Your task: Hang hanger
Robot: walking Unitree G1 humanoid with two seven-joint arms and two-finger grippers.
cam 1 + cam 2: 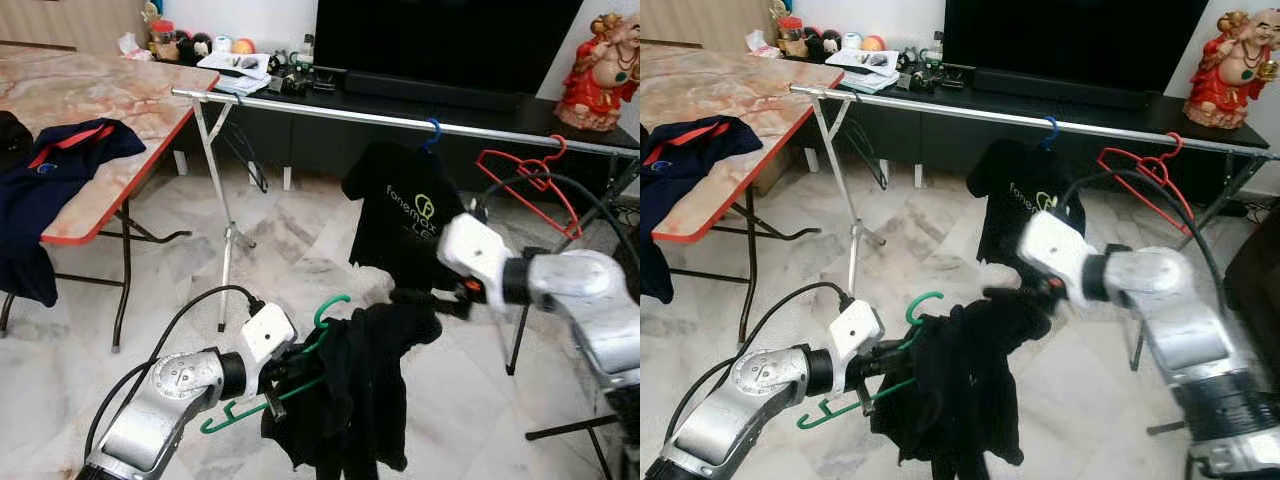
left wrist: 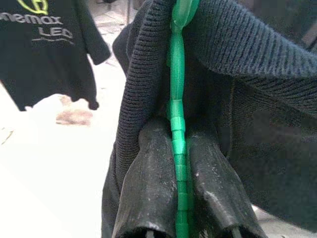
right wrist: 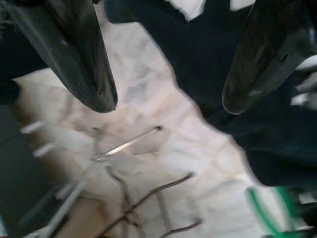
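The left gripper [image 2: 177,198] was clamped tight, both rubbery black fingers [image 2: 148,183] pressed flat against the thin green plastic hanger [image 2: 177,124] between them. That close-up was the wrist camera's gift: it showed the ribbed knit of the dark sweater [image 2: 257,64] draped over the hanger, a texture the head views blurred into a plain black bundle. From the head, the hanger's curved hook [image 1: 335,305] stood up above the sweater, the lower bar poked out below the left gripper, and the garment hung low in front of the robot, well short of the rail. The right gripper [image 3: 168,99] was spread wide, holding nothing, its two glossy tapered fingers [image 3: 84,54] framing pale marble floor [image 3: 163,148] and an edge of dark cloth; in the head views it sat at the sweater's upper right corner, whether touching was unclear. Beyond, a slim metal clothes rail [image 1: 330,112] ran across on folding legs, carrying a black printed T-shirt [image 1: 405,215] on a blue hook and an empty red hanger [image 1: 530,180]. To the left stood a marble-patterned table [image 1: 110,95] with a navy garment [image 1: 50,170] slumped over its red edge; a red figurine [image 1: 600,70] sat on the dark TV cabinet.
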